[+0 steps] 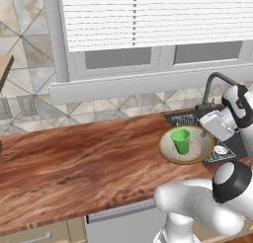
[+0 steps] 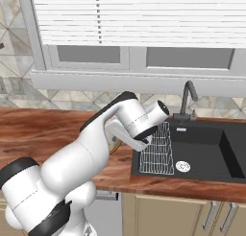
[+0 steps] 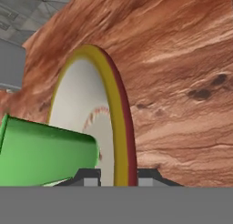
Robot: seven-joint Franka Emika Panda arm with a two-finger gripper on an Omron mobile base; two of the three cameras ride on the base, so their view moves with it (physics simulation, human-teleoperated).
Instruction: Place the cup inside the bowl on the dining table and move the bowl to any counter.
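Cup (image 1: 181, 140) upright in bowl (image 1: 193, 155), mouth up; fingers (image 3: 116, 178) clamp bowl rim over counter (image 1: 84, 163); fingertips mostly cut off.

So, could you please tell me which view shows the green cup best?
The left base view: the cup stands whole and upright in the bowl. The hand view crops it to a close green side. In the right base view the arm hides it.

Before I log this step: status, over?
Gripper shut on bowl rim. Cup upright inside bowl. Bowl over counter, beside sink.
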